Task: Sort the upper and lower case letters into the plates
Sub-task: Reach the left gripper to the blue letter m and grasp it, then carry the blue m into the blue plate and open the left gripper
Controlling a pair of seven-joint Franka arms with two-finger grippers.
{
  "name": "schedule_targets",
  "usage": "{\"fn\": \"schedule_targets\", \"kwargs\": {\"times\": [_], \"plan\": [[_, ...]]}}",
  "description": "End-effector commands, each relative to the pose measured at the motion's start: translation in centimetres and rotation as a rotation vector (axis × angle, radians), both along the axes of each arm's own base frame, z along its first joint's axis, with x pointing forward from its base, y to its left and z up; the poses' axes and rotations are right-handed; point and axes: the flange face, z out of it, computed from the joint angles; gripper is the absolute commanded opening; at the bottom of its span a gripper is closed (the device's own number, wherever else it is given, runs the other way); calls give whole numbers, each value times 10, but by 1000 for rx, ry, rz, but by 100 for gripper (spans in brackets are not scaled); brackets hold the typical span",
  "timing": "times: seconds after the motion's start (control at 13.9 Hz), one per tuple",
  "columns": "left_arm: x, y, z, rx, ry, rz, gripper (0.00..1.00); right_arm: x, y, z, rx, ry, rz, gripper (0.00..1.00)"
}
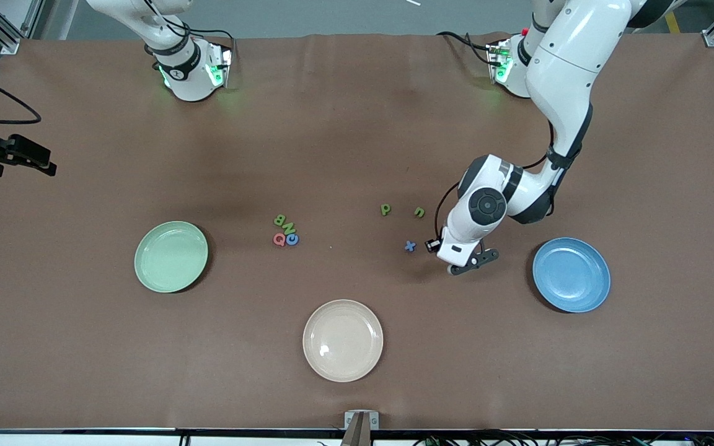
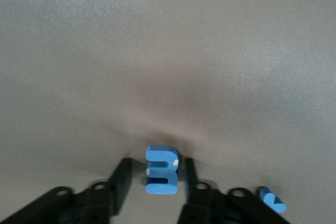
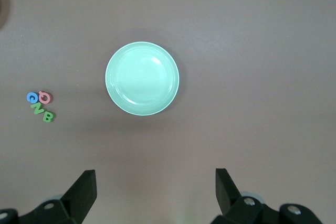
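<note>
Left gripper (image 2: 152,182) down at the table, its fingers closing around a small blue letter (image 2: 161,170).

It sits between a blue x (image 1: 409,246) and the blue plate (image 1: 571,274); the grip isn't clearly tight. The right gripper (image 3: 156,190) waits, spread wide, above the green plate (image 3: 142,78).

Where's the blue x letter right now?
The blue x lies flat on the table just beside the left gripper, toward the right arm's end from it, a bit nearer the front camera than the green p and u.
</note>
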Motion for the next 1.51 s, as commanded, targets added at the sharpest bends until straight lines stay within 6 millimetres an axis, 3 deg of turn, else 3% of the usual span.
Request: {"fn": "schedule_targets", "kwargs": {"times": [0.0,0.14,0.22,0.36,0.5,0.65,0.79,0.86,1.0,1.15,1.29,1.36,1.44], "plan": [[1,-4,0,9,-19,6,5,-1,-1,6,-4,-12,-2,100],[9,6,13,10,-31,19,0,0,-1,7,-4,-23,-2,100],[17,15,34,9,-55,30,0,1,-1,8,-5,-25,-2,100],[34,46,67,31,-60,43,0,4,-2,9,-6,-54,-3,100],[54,93,88,36,-60,26,0,7,-1,18,-10,-88,-3,100],[76,159,86,30,-66,-28,0,13,0,14,-12,-90,1,100],[91,223,84,25,-73,-63,0,34,-2,-19,-17,-59,-1,100],[92,242,78,24,-65,-66,2,42,-3,-39,-16,-30,-4,100],[97,268,52,47,-40,-57,5,49,-5,-54,-29,-18,-2,100],[95,298,41,111,-26,-74,23,56,3,-75,-18,10,-6,100],[94,311,40,116,-23,-59,83,60,13,-92,-19,22,-29,100],[93,308,40,115,-21,-61,100,62,24,-106,-20,34,-53,100],[93,298,44,116,-21,-62,100,62,38,-118,-12,40,-85,100]]}}
